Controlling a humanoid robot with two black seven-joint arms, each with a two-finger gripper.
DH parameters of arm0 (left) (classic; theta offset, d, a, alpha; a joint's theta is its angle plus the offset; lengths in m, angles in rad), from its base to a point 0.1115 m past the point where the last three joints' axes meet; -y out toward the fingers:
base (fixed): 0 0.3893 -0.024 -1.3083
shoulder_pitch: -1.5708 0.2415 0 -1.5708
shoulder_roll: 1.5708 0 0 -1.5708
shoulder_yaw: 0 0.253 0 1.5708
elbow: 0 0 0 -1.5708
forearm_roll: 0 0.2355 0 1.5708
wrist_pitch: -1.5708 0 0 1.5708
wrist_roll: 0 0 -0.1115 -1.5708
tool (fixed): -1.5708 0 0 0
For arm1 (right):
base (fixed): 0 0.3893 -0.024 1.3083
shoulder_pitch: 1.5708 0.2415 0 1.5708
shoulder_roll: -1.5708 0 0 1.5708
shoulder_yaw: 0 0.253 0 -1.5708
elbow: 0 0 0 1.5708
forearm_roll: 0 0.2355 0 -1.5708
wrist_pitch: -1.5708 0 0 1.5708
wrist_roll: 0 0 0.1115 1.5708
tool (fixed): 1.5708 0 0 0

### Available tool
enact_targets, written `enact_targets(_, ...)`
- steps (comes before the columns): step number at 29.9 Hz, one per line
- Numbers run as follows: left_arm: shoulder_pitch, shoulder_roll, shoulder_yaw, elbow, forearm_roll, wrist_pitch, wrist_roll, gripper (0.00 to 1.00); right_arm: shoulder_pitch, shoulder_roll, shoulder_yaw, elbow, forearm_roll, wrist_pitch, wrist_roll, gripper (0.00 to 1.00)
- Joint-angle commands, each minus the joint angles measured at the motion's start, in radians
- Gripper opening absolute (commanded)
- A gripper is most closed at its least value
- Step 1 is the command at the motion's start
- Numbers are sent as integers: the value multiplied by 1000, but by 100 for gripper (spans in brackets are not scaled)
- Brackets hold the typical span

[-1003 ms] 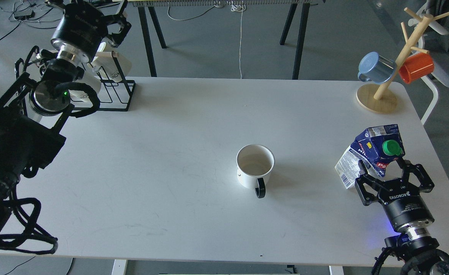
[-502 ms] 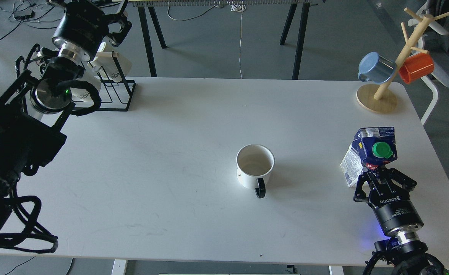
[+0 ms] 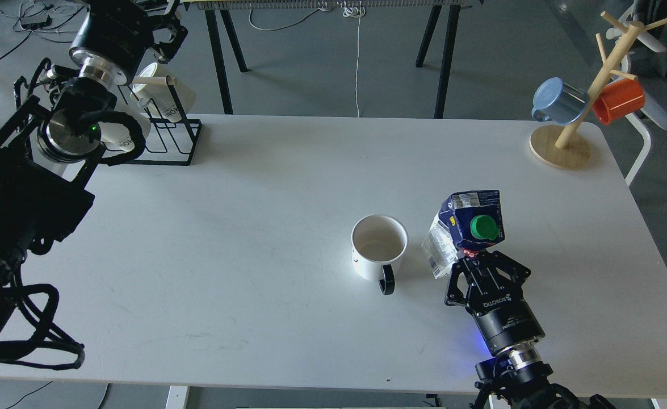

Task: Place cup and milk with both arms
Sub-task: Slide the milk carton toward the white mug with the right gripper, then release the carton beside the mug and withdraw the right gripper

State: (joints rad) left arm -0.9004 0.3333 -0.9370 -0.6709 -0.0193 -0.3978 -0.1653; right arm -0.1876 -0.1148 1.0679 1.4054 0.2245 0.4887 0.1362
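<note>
A white cup (image 3: 379, 245) with a black handle stands upright at the table's middle, handle toward me. A blue and white milk carton (image 3: 466, 227) with a green cap is held just right of the cup, upright. My right gripper (image 3: 483, 262) is shut on the carton's lower part, coming in from the bottom edge. My left gripper (image 3: 160, 31) is high at the far left, over the black wire rack (image 3: 166, 139); its fingers are dark and I cannot tell how they stand.
The rack holds white mugs (image 3: 163, 94) at the table's back left. A wooden mug tree (image 3: 586, 91) with a blue mug (image 3: 559, 101) and an orange mug (image 3: 618, 100) stands at the back right corner.
My right gripper closed on the milk carton near the right edge and carried it left, to beside the cup. My left arm shifted slightly left.
</note>
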Motion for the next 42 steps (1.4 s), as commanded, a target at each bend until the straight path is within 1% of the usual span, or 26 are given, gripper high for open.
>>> enact_targets(1,0,0,0,4,13,0,-2,99,25,9,-25,-12,-2,0,0,15)
enact_targets(3,0,0,0,4,21,0,-2,99,33,11,-39,-19,-2,0,0,16)
enact_targets(7,0,1,0,4,25,0,-2,99,34,33,-40,-39,-5,0,0,21)
enact_targets(12,0,0,0,5,25,0,-2,99,40,61,-40,-59,-5,0,0,24)
enact_targets(13,0,0,0,5,25,0,-2,99,42,63,-42,-59,-5,0,0,26)
enact_targets(16,0,0,0,5,31,0,-3,99,40,64,-40,-59,-5,0,0,39)
enact_targets(18,0,0,0,5,32,0,-3,99,40,61,-40,-57,-5,0,0,52)
enact_targets(20,0,-2,0,5,32,0,-3,99,39,60,-40,-54,-4,0,0,61)
enact_targets(23,-2,-2,0,5,32,0,-3,99,33,58,-36,-55,-4,0,0,64)
enact_targets(26,0,-3,0,5,32,0,-5,99,24,57,-32,-55,-4,0,2,72)
enact_targets(28,0,-4,0,5,32,0,-5,99,13,57,-28,-52,-5,0,2,83)
enact_targets(29,0,-4,0,5,32,0,-5,99,4,57,-26,-49,-5,0,2,96)
enact_targets(30,0,-4,0,5,32,0,-5,99,-4,55,-25,-48,-5,0,2,98)
enact_targets(33,-2,-4,0,5,32,0,-5,99,-36,34,-22,-33,-7,0,2,98)
enact_targets(39,5,-4,0,7,32,0,-5,99,-111,-55,-22,27,-19,0,2,98)
enact_targets(42,5,-5,-2,14,30,0,0,99,-144,-121,6,75,-42,0,2,98)
